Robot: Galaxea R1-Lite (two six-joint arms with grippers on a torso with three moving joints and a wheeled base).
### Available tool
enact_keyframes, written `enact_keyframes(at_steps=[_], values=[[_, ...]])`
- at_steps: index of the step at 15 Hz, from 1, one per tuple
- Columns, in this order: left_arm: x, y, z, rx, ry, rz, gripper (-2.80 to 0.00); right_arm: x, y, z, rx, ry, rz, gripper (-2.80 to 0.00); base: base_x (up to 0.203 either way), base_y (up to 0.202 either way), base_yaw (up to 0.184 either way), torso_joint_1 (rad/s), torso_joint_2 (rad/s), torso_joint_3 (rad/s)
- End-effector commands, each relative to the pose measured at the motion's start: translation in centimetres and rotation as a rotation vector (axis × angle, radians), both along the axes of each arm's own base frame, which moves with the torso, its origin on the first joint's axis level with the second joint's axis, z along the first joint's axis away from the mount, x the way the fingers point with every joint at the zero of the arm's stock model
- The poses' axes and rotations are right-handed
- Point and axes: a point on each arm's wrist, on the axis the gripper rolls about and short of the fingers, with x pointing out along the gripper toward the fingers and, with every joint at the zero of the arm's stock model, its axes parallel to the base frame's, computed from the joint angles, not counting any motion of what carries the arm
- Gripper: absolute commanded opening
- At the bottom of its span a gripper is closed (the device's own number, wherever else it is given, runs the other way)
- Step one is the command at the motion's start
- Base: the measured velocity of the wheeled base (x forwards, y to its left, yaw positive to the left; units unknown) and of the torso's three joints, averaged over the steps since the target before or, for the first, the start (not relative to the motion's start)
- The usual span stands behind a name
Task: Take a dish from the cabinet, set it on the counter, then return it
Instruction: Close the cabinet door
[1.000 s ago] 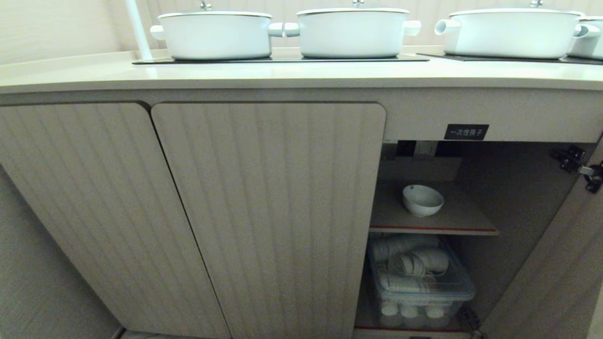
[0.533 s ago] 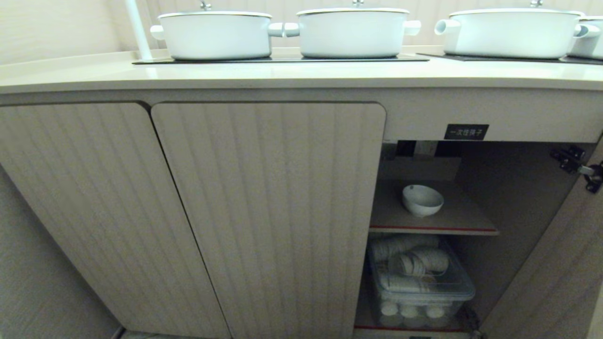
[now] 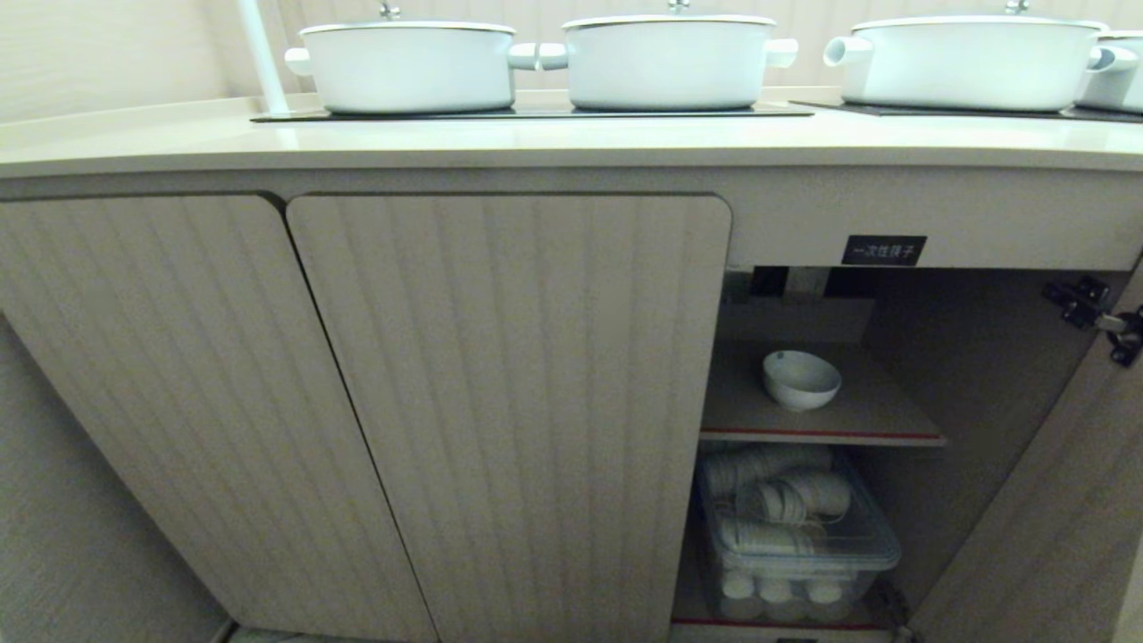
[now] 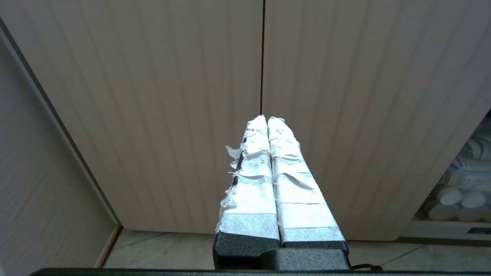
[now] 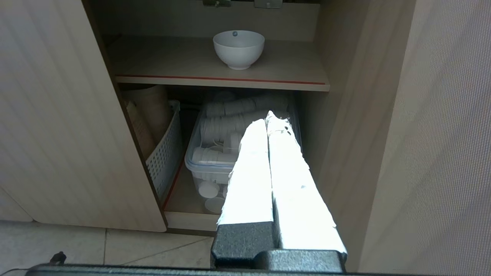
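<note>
A small white dish (image 3: 801,379) (image 5: 238,48) stands upright on the inner shelf (image 3: 871,415) of the open cabinet (image 3: 973,357), under a black label (image 3: 883,250). The counter (image 3: 554,138) runs along the top. Neither arm shows in the head view. My right gripper (image 5: 269,117) is shut and empty, low in front of the open cabinet, well short of the dish. In front of the closed fluted doors (image 4: 153,96), my left gripper (image 4: 266,118) is shut on nothing.
Several big white lidded pots (image 3: 668,61) stand on black glass panels (image 3: 536,112) on the counter. A clear lidded box (image 3: 797,536) (image 5: 215,153) of white cups fills the cabinet's bottom, beside a white perforated basket (image 5: 163,153). The open door (image 5: 441,153) stands at the right.
</note>
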Motion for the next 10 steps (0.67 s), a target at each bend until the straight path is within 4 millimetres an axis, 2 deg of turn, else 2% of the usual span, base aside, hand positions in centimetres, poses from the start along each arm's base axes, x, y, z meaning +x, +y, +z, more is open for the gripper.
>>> enact_keyframes(at_steps=[1,10], values=[[0.00,0.00,0.01,0.000,-0.001,-0.001,-2.80,0.00,-0.01,-0.01,-0.002,0.001,-0.001,-2.80,0.000,0.000,0.000,0.000,0.00,0.000],[0.00,0.00,0.01,0.000,-0.001,-0.001,-2.80,0.00,-0.01,-0.01,0.002,0.002,-0.004,-2.80,0.000,0.000,0.000,0.000,0.00,0.000]])
